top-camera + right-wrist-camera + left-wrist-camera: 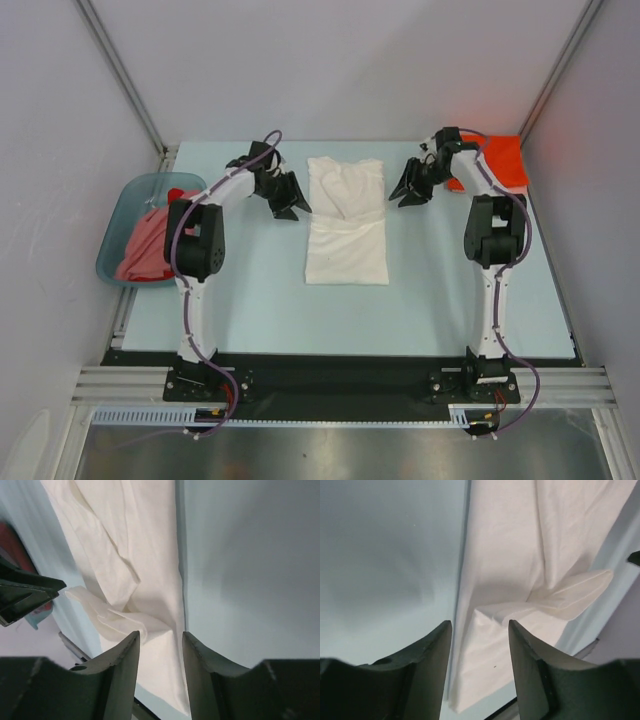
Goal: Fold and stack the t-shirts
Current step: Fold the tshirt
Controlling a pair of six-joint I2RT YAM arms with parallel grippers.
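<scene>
The white t-shirt [346, 222], folded into a long strip, lies centred on the counter [250, 290]. The left fingers [432, 665] and right fingers [122, 672], both spread and empty, flank its middle (probably poised to pinch both edges for a crosswise fold).

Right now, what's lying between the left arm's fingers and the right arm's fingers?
The top view shows a folded white cloth t-shirt lying flat between the open left fingers and right fingers.

Open table [350, 320] before the white t-shirt [346, 225]; basin [120, 215] crowds left edge.
</scene>
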